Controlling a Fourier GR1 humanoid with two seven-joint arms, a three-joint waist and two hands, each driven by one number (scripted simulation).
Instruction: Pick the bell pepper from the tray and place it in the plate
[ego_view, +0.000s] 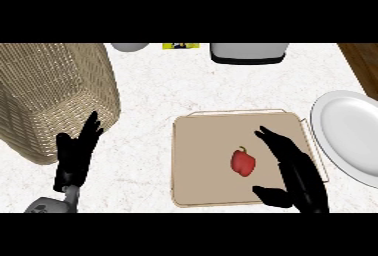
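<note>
Right hand (299, 172): I see it wide open over the right side of the tray (203, 150). Its fingers (269, 136) stretch toward the far edge and its thumb (269, 192) is spread out near the tray's near edge. It holds nothing.

Bell pepper (244, 161): red with a short stem, lying on the tray a bit right of the middle. From my view it sits just left of the palm, in the gap between fingers and thumb. There's a strip of bare tray between pepper and hand, so I read no contact.

The tray is tan and square-ish with thin rim handles, flat on the white speckled counter (162, 90).

Plate (343, 135): white, just right of the tray, cut off by the view's right edge. Nothing is on the part I can see. The right hand hides the tray's near right corner.

Left hand (74, 155): resting open at lower left with fingers up, holding nothing. It's just beside the wicker basket (52, 95). I can't tell if the fingertips touch the weave.

Far edge of the counter: a grey appliance (247, 52), a pale rounded object (129, 47) and a small yellow item (181, 46). All three are cropped, so I can't identify them. There's a dark wood surface (362, 60) in the top right corner.
</note>
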